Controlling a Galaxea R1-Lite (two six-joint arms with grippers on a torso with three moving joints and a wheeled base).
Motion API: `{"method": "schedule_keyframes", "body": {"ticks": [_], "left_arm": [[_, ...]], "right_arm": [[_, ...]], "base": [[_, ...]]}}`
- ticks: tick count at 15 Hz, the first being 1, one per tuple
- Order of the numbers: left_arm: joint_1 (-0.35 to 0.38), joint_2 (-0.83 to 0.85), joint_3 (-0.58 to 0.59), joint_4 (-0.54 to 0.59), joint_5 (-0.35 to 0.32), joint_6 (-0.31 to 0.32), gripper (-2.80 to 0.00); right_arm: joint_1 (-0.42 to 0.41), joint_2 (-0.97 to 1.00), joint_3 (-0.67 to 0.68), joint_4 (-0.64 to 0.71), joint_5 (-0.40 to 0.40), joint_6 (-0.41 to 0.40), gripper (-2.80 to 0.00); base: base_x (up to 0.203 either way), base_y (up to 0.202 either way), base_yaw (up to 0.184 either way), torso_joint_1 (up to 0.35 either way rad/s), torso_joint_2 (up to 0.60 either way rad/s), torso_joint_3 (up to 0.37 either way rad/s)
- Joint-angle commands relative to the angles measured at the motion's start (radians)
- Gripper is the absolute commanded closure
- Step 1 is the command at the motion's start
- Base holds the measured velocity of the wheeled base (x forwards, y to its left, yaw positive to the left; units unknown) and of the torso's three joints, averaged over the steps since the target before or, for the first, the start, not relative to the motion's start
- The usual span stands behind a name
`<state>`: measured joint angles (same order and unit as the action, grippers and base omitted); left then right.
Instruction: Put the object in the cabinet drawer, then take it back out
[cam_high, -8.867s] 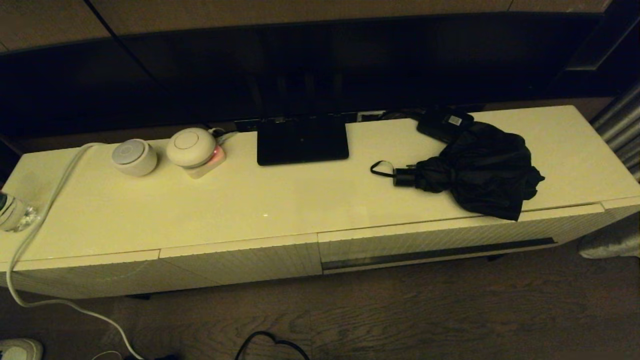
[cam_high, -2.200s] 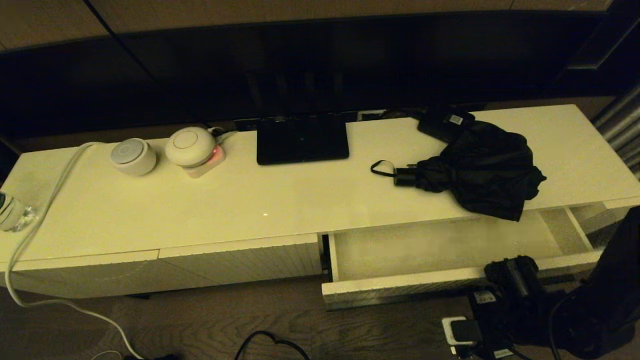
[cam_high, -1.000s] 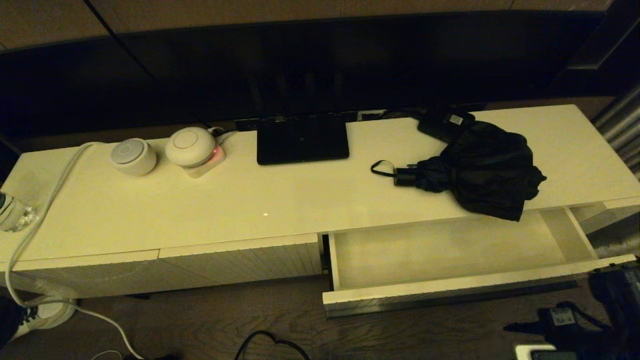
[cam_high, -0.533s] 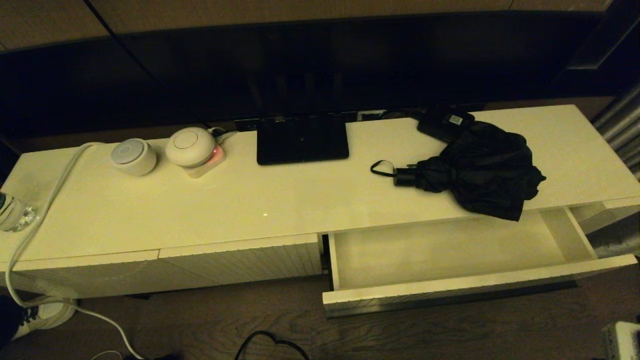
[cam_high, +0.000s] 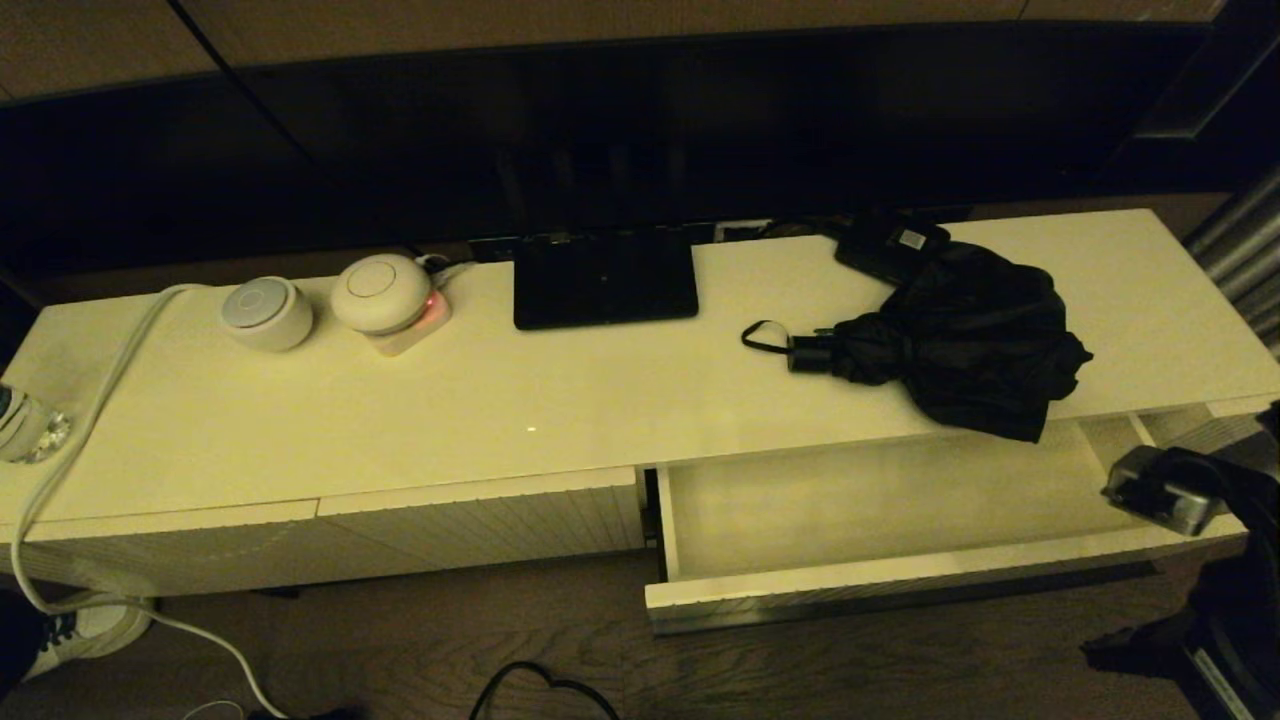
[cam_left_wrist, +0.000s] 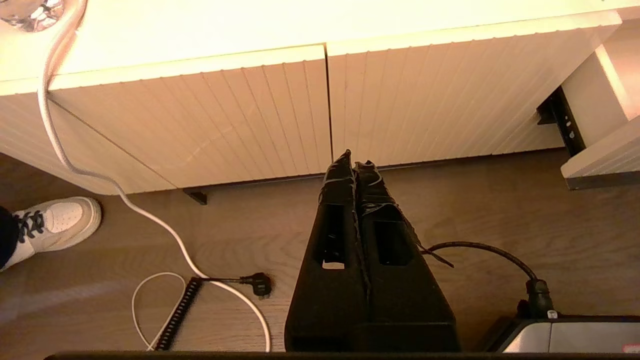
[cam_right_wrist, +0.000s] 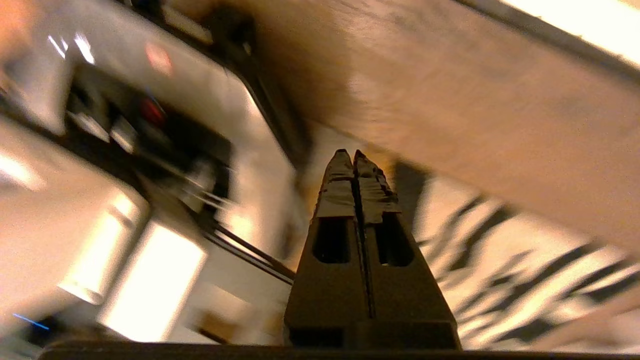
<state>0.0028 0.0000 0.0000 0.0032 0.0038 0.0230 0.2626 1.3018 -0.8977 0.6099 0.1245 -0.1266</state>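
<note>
**Drawer open, umbrella not yet grasped**

The left gripper (cam_left_wrist: 354, 165) hung parked below the ribbed front panels (cam_left_wrist: 320, 110), fingers pressed together. At 3 o'clock on the cabinet top (cam_high: 560, 390), the umbrella (cam_high: 960, 335) lay with its canopy edge overhanging the open drawer (cam_high: 890, 500). The right gripper (cam_right_wrist: 354, 155), fingers together and empty, sat at 4 o'clock beside the drawer's end. Risk: loose fabric could slip from a shallow pinch, or snag the drawer rim.

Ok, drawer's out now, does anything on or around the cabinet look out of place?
Only the umbrella: it lies on the cabinet top with loose canopy fabric drooping over the front edge above the open drawer. Nothing looks spilled or damaged.
</note>
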Motion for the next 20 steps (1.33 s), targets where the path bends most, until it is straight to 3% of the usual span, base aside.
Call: {"method": "schedule_keyframes", "body": {"ticks": [1, 6, 11, 20], "left_arm": [[0.0, 0.0, 0.003, 0.0, 0.001, 0.0, 0.0], [0.0, 0.0, 0.003, 0.0, 0.001, 0.0, 0.0], [0.0, 0.0, 0.003, 0.0, 0.001, 0.0, 0.0], [0.0, 0.0, 0.003, 0.0, 0.001, 0.0, 0.0]], "right_arm": [[0.004, 0.144, -0.068, 0.002, -0.001, 0.142, 0.0], [0.004, 0.268, -0.133, -0.051, -0.01, 0.251, 0.0], [-0.003, 0.396, -0.185, -0.167, -0.103, 0.33, 0.0], [-0.006, 0.464, -0.263, -0.2, -0.101, 0.341, 0.0]], "base": [[0.0, 0.0, 0.0, 0.0, 0.0, 0.0], [0.0, 0.0, 0.0, 0.0, 0.0, 0.0], [0.0, 0.0, 0.0, 0.0, 0.0, 0.0], [0.0, 0.0, 0.0, 0.0, 0.0, 0.0]]}}
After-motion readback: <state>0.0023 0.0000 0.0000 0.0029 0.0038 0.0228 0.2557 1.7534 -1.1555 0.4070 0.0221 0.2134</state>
